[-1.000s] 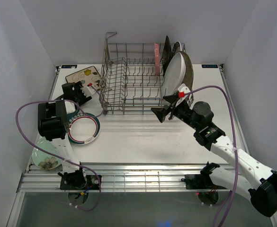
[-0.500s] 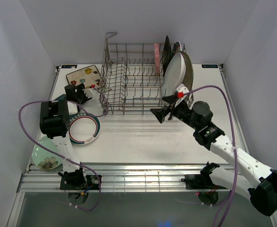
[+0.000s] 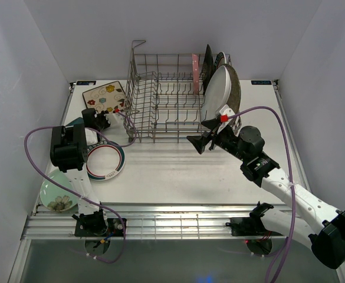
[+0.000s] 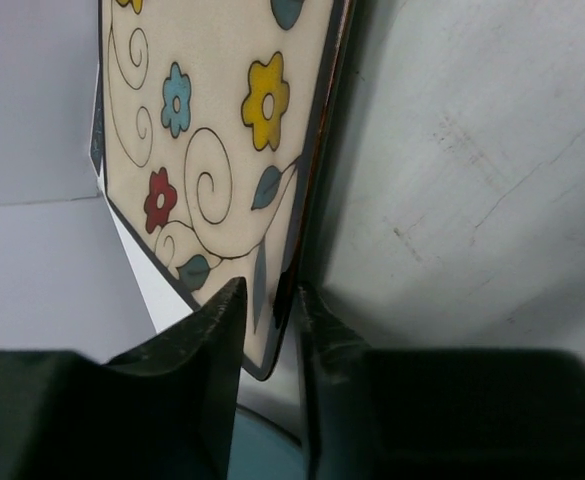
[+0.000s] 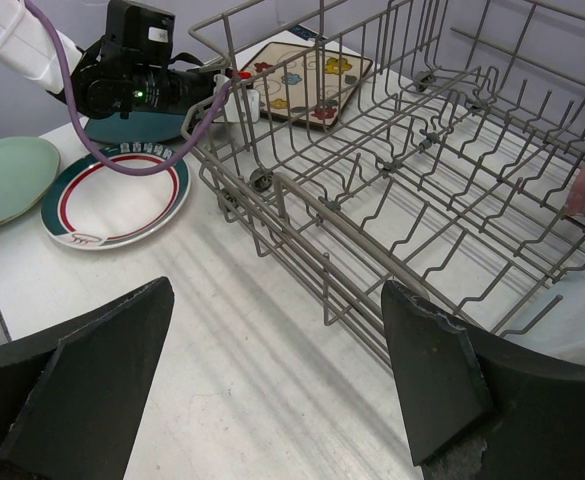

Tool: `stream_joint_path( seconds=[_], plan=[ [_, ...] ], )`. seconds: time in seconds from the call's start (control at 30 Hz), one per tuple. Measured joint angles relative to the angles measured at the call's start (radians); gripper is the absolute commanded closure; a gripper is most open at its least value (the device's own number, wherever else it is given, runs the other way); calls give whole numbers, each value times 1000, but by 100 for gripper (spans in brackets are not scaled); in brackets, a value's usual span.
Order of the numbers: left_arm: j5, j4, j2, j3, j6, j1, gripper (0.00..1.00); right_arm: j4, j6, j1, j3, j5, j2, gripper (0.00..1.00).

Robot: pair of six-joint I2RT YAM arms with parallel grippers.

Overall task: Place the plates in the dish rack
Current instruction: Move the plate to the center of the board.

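Because the left gripper point(image 4: 270, 300) has only the rim of the cream floral square plate point(image 4: 212, 130) between its jaws, close to a rounded corner, the likeliest trouble is a pivot. One finger lies over the patterned face and the other under the dark edge. Held that far off centre, the glazed plate would probably swing down or slide out once raised. The jaws stand nearly together on either side of the rim, but whether they already bite I cannot tell. A second hazard is the lower finger scraping the table point(image 3: 178, 171) or nudging the teal plate point(image 3: 73, 124) just beneath the wrist. The purple cable point(image 3: 128, 127) draped by the corner of the dish rack point(image 3: 172, 94) could also catch on the wire there. The plate sits at the far left of the table, just beside the rack's left end, and from above looks flat with its face up. Being square it has no real long axis, and its sides lie slightly askew to the table's edges. The right gripper point(image 5: 277, 330) hangs before the rack, spread wide and empty.
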Motion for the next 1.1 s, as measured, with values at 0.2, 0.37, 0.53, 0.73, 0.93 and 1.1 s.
stream_joint_path(
  seconds=[0.2, 0.37, 0.53, 0.73, 0.93, 1.1],
  plan=[
    [0, 7, 0, -8, 8, 0, 93, 0, -2, 0, 0, 1, -1, 10],
    [-3, 24, -1, -16, 18, 0, 100, 0, -3, 0, 0, 0, -3, 10],
    [-13, 31, -2, -20, 14, 0, 100, 0, -3, 0, 0, 0, -6, 10],
    [-25, 29, -8, -20, -3, 0, 100, 0, -3, 0, 0, 0, -7, 10],
    [-10, -1, -36, -15, -54, 12, 100, 0, -3, 0, 0, 0, -7, 10],
    [20, -65, -54, 29, -131, 32, 100, 0, -3, 0, 0, 0, -8, 10]
  ],
)
